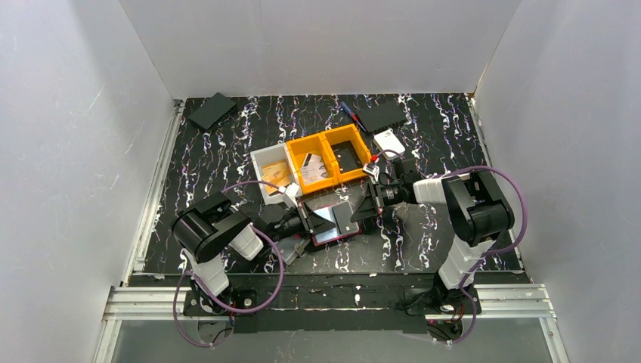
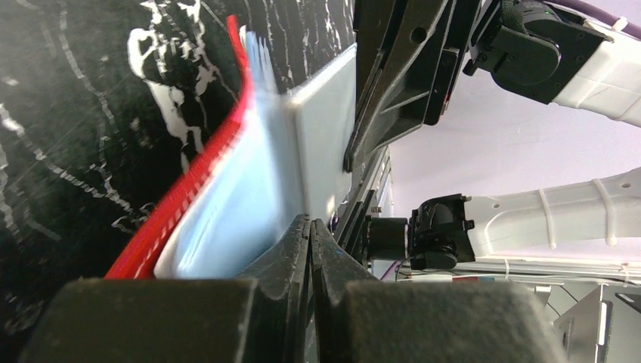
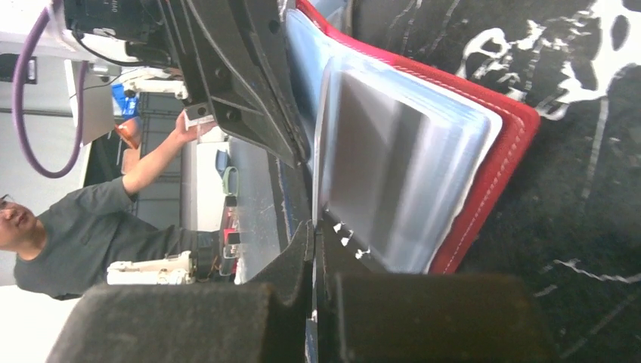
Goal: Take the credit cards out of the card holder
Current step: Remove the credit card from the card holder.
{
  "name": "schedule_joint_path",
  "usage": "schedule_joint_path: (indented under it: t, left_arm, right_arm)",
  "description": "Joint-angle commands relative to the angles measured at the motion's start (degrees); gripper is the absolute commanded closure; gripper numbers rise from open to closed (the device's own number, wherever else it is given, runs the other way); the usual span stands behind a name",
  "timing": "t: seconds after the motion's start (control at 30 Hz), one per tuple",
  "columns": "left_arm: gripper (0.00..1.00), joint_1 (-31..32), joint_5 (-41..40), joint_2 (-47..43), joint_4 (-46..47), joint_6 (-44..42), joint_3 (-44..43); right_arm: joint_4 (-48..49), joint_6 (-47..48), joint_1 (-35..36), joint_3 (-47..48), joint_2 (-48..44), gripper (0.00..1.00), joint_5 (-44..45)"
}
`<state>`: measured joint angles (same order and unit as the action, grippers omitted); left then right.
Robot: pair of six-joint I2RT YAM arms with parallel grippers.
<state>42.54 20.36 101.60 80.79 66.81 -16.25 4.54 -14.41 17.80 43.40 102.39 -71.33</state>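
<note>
Left gripper [image 2: 311, 227] is sitting with its jaws pressed flat together, tips right at the edge of a pale clear sleeve of the card holder [image 1: 333, 221]. Honestly can't tell whether it's pinching that sleeve or just touching it. Right gripper [image 3: 314, 234] is doing the same from the opposite side, jaws squeezed tight at the sleeve edge, and I can't tell there either if anything is caught between them.

Going big to small: the black marbled table [image 1: 219, 166] is carrying everything. The left arm [image 1: 215, 231] and right arm [image 1: 469, 204] are both reaching in low, meeting at the holder from either side. Just behind it, an orange two-compartment bin [image 1: 305, 142] is sitting right beside a white bin [image 1: 260, 156].

The holder is lying open in front of the bins, red cover down, shiny inside facing up, sleeves fanning off it in the wrist views.

As for the credit cards [image 3: 370, 170]: a greyish one is showing inside a clear sleeve, a tan-orange one is lying in the white bin, and pale ones are resting in the orange bin's left compartment. The right compartment is holding something dark [image 1: 348, 157].

Along the far edge, two flat black pieces [image 1: 212, 110] are lying well apart, with a small white slip [image 1: 389, 142] near the right one.
</note>
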Motion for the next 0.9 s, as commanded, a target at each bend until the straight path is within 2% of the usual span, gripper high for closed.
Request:
schedule_joint_path:
  t: [0.0, 0.23, 0.3, 0.4, 0.6, 0.87]
  left_arm:
    - [1.0, -1.19, -0.76, -3.75, 2.35, -1.27, 2.14]
    - [1.0, -1.49, -0.25, -3.27, 2.27, -0.22, 1.73]
    - [0.84, -1.5, 1.35, -2.18, 2.26, 0.31, 0.39]
    - [0.67, -1.49, 2.07, -0.97, 2.17, 1.11, -0.86]
    - [0.47, -1.51, 0.64, 2.01, 2.09, 1.76, -2.34]
    - [0.48, -1.46, 1.44, 4.35, 2.05, 2.49, -5.57]
  right_arm:
    - [-2.13, 2.94, -1.12, 1.69, 1.1, 0.99, 1.56]
    - [-2.08, 3.04, -1.1, 1.65, 1.1, 0.99, 0.6]
    - [-1.15, 2.27, -1.11, 1.38, 0.97, 0.99, 0.04]
    - [0.43, 0.83, -1.1, 0.95, 0.69, 0.99, -0.98]
    - [1.73, -0.24, -1.1, 0.64, 0.18, 0.99, -2.98]
    - [2.55, -0.77, -0.55, 0.55, 0.07, 0.99, -4.94]
